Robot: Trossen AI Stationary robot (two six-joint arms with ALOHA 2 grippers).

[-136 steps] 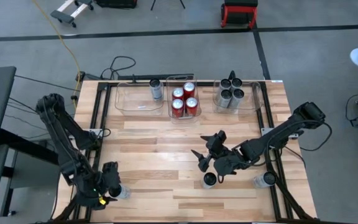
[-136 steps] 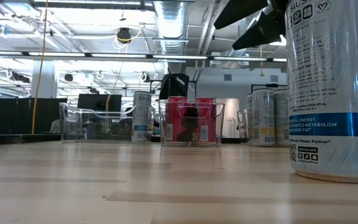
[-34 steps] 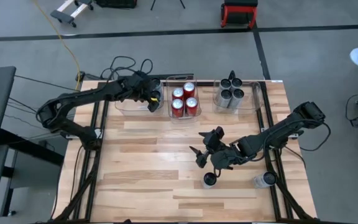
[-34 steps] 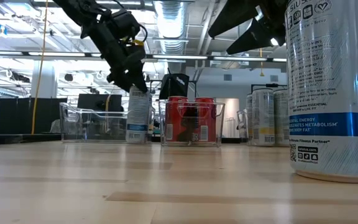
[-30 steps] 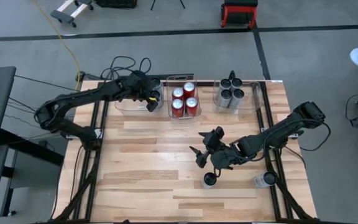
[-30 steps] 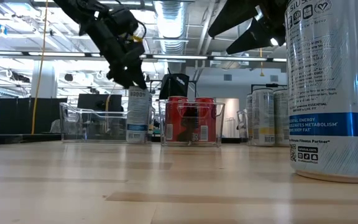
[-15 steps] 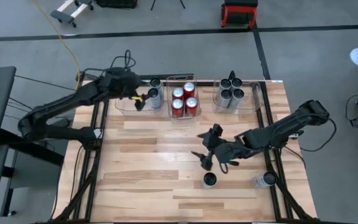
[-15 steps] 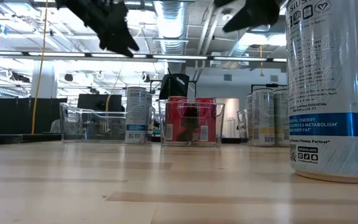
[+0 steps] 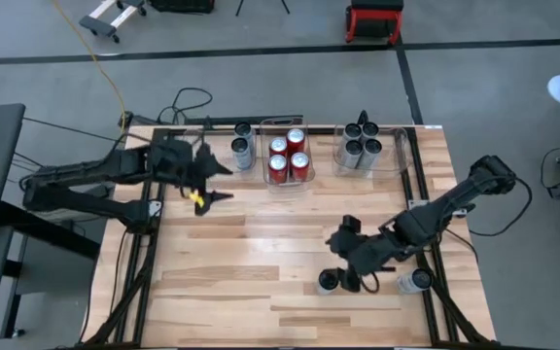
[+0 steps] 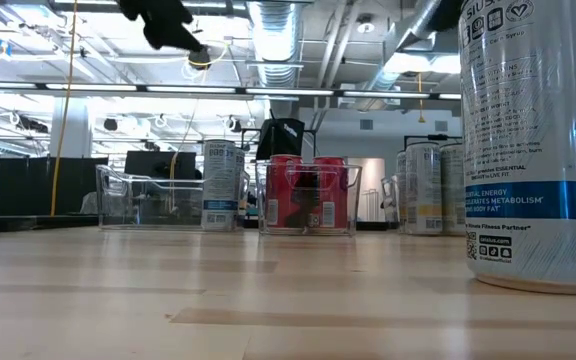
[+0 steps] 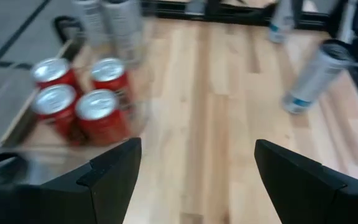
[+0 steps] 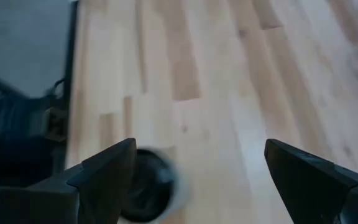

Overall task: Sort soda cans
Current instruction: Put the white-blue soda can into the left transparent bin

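- Four red soda cans (image 9: pixel 288 156) with silver tops, in the clear middle bin (image 9: pixel 266 176).
- Silver-grey cans (image 9: pixel 360 149) with dark tops.
- Nearest can (image 10: pixel 531 140): silver-white, blue band, dark print.
- Table (image 9: pixel 261 243): pale wood planks, black frame.
- Left pincer (image 9: pixel 205 185): black, yellow mark.

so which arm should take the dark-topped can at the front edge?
Right. The right gripper, open, hangs just beside the dark-topped can, which shows between its fingers in the right wrist view. The left gripper, open and empty, is far off by the bins.
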